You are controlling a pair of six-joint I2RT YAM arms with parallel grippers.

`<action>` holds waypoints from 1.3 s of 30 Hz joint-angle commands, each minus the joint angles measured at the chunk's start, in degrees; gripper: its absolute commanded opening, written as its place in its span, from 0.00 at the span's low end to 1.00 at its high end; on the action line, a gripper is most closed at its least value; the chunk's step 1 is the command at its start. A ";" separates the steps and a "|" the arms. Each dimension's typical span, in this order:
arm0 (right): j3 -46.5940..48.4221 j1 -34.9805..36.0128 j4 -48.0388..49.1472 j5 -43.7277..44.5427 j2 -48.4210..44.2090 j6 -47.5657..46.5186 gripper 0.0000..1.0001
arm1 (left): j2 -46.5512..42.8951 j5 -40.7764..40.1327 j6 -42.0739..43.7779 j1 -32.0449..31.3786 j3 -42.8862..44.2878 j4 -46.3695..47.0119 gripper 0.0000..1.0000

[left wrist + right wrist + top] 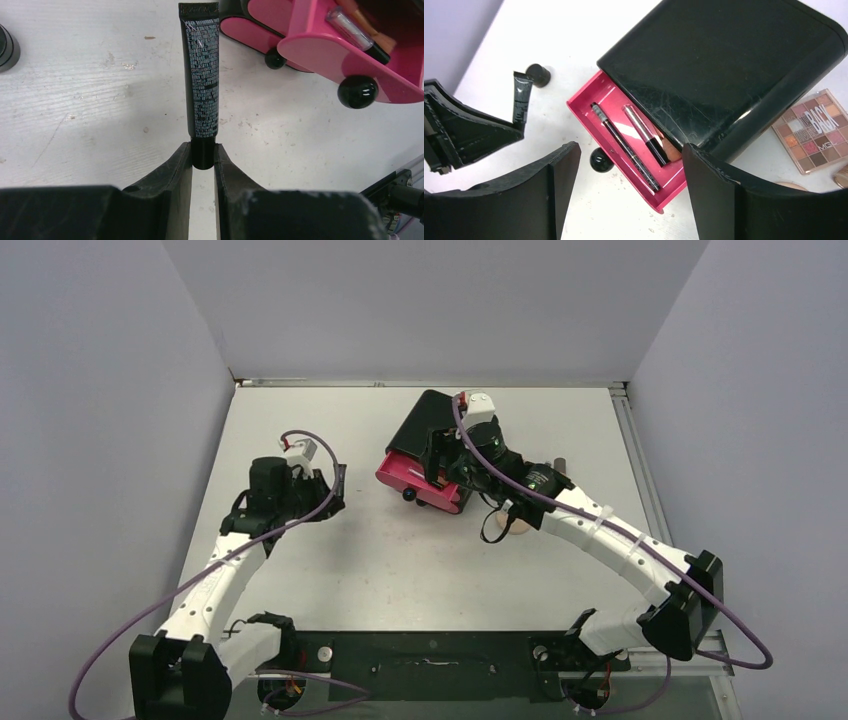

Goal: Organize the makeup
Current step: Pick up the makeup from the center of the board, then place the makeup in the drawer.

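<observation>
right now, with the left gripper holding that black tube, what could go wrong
The left gripper pinches the black tube only at its cap end, so the long body may swing or slip.
The right gripper hangs open over the pink drawer, so the arms might collide there.
The drawer already holds a pencil and a brush; the tube could land across them.

With the left gripper, pinching tight on a black tube; with the right gripper, spread wide, pointing more sideways than down.
</observation>
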 commanded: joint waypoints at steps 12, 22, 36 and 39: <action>-7.77 -0.62 21.97 -7.99 -8.65 1.47 0.67 | -9.70 17.94 -8.46 0.31 -2.35 17.48 0.00; -8.12 -0.37 26.19 -19.29 -7.90 1.53 0.60 | -9.68 23.19 -21.93 -0.57 -5.12 33.82 0.01; -5.78 1.46 27.01 -25.60 -4.15 2.20 0.47 | -8.69 25.92 -28.20 -4.45 -5.77 42.70 0.01; -5.45 1.92 27.58 -26.09 -3.57 2.67 0.47 | -8.11 25.12 -28.58 -6.25 -5.75 43.85 0.01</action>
